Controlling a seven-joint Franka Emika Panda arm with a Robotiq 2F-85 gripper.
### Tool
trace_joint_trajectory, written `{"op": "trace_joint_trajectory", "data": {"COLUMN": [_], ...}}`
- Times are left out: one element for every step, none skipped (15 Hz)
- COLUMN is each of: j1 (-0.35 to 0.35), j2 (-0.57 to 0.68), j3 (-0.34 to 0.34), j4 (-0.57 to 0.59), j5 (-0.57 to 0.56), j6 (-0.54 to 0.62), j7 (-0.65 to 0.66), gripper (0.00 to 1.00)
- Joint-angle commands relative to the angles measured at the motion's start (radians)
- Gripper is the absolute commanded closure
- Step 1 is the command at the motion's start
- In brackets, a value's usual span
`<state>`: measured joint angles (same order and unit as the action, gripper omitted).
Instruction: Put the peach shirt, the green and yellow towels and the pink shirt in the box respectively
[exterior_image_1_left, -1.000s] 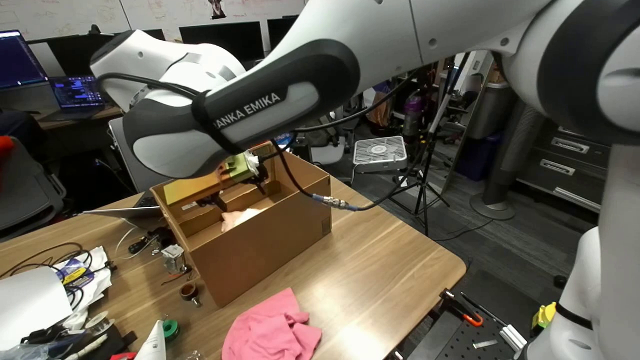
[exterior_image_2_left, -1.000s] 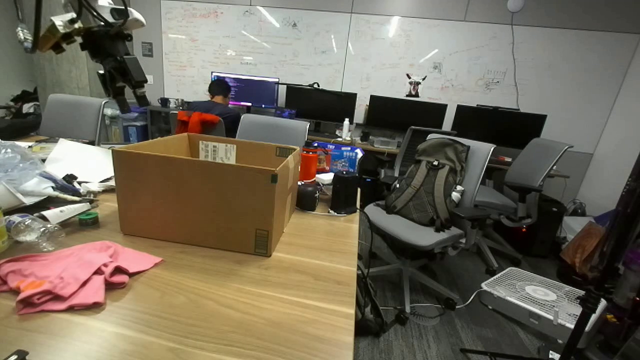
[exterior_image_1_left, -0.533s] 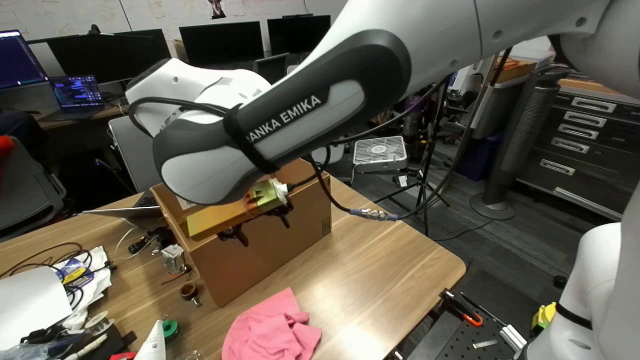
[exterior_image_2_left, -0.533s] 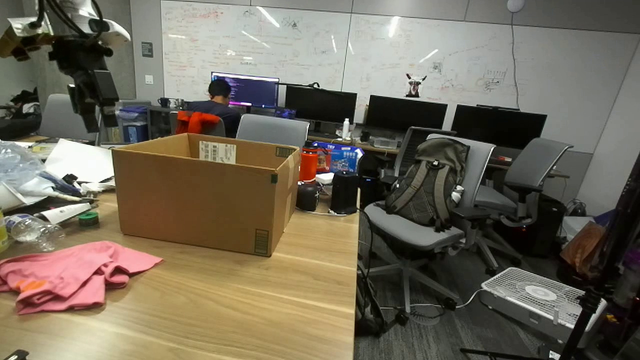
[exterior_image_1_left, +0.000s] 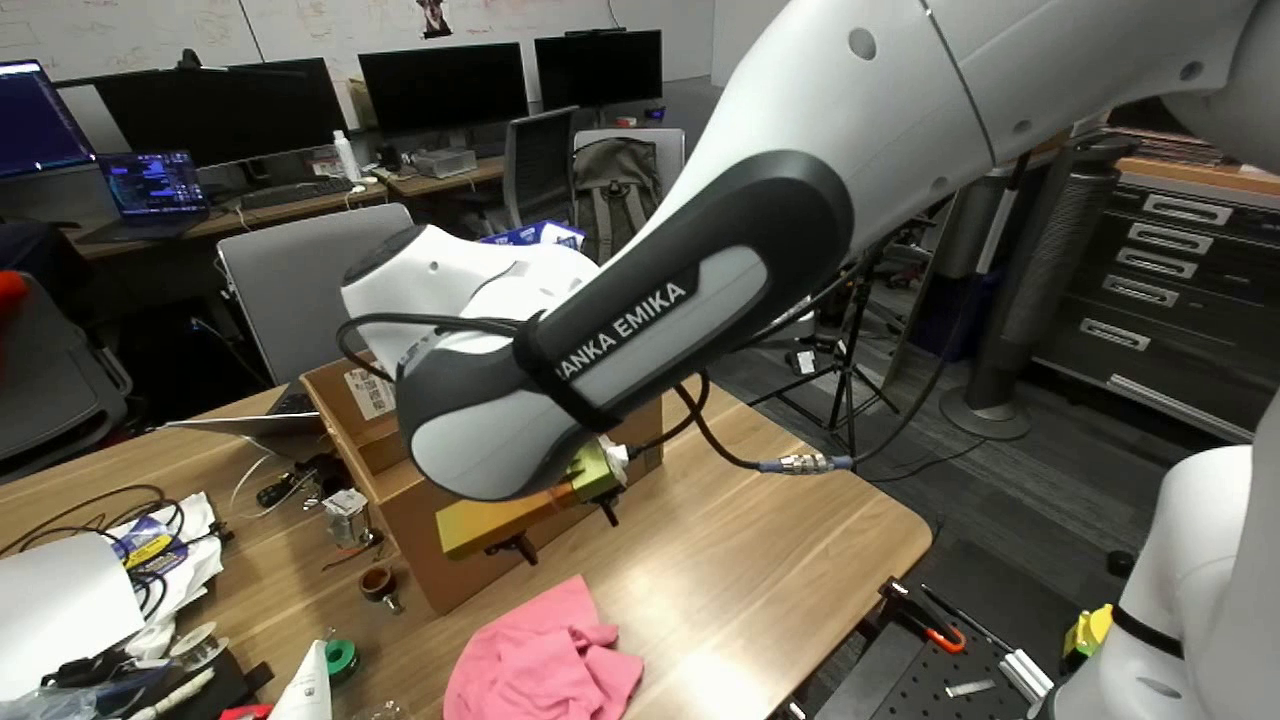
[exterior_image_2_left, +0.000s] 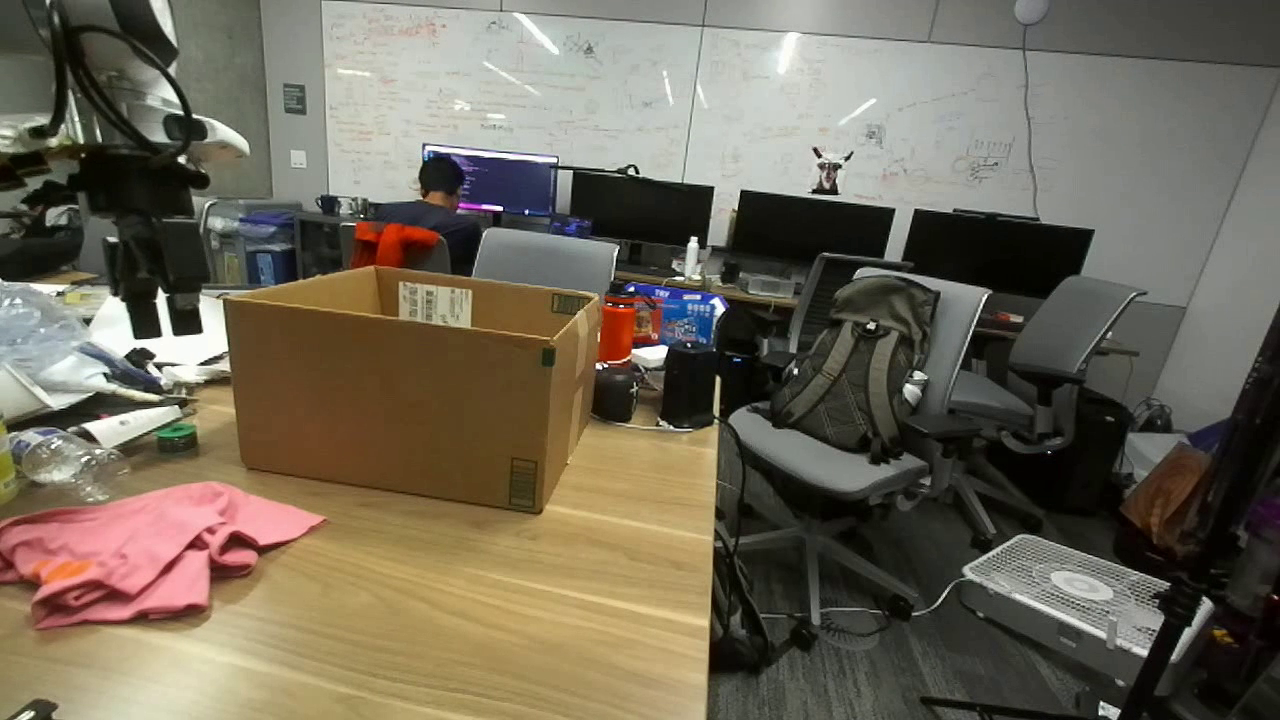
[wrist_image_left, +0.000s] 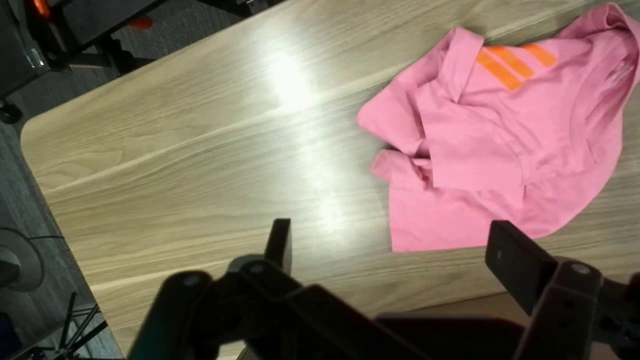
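The pink shirt (exterior_image_1_left: 545, 655) lies crumpled on the table, also visible in an exterior view (exterior_image_2_left: 150, 550). From the wrist view, the pink shirt (wrist_image_left: 500, 140) shows orange stripes and spreads ahead of the jaws, mostly towards the right finger. My gripper (wrist_image_left: 391, 225) is open, its fingers wide apart and holding nothing. In an exterior view the gripper (exterior_image_2_left: 165, 325) hangs above the table, at the box's left side. The brown cardboard box (exterior_image_2_left: 400, 390) stands upright with its top open and a white label inside. Peach shirt and green and yellow towels are hidden or out of view.
Left of the box are a clear plastic bottle (exterior_image_2_left: 75, 465), a green-capped roll (exterior_image_2_left: 178, 437) and papers (exterior_image_2_left: 160, 320). An orange bottle (exterior_image_2_left: 617, 328) stands behind the box. The table's rounded corner (exterior_image_1_left: 915, 535) borders a black perforated bench (exterior_image_1_left: 890, 690).
The gripper has travelled from over the box towards the pink shirt's side and come lower, turning more downward. It stays open. Box and pink shirt have not moved.
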<state>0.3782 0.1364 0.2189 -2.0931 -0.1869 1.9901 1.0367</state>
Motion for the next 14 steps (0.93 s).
{"op": "trace_joint_trajectory", "data": {"j1": [-0.020,-0.019,-0.018,-0.016,-0.014,-0.012,-0.009,-0.002,0.002,0.007,0.012,0.016,0.023,0.029], "j2": [-0.015,-0.011,-0.007,-0.003,0.001,0.006,0.011,0.021,0.031,0.043,0.057,0.068,0.080,0.090], "j3": [0.021,0.024,0.025,0.029,0.031,0.036,0.039,0.044,0.050,0.056,0.063,0.070,0.075,0.079], "j4": [-0.088,-0.104,-0.122,-0.135,-0.145,-0.155,-0.164,-0.170,-0.175,-0.179,-0.181,-0.184,-0.186,-0.188], "j5": [0.031,0.037,0.040,0.046,0.047,0.051,0.047,0.046,0.048,0.048,0.050,0.056,0.053,0.052], "j6": [0.105,0.137,0.169,0.196,0.220,0.252,0.278,0.305,0.329,0.350,0.372,0.389,0.403,0.418], "j7": [-0.046,-0.050,-0.055,-0.063,-0.067,-0.074,-0.070,-0.062,-0.059,-0.058,-0.060,-0.065,-0.058,-0.058], "gripper": [0.00,0.00,0.00,0.00,0.00,0.00,0.00,0.00,0.00,0.00,0.00,0.00,0.00,0.00]}}
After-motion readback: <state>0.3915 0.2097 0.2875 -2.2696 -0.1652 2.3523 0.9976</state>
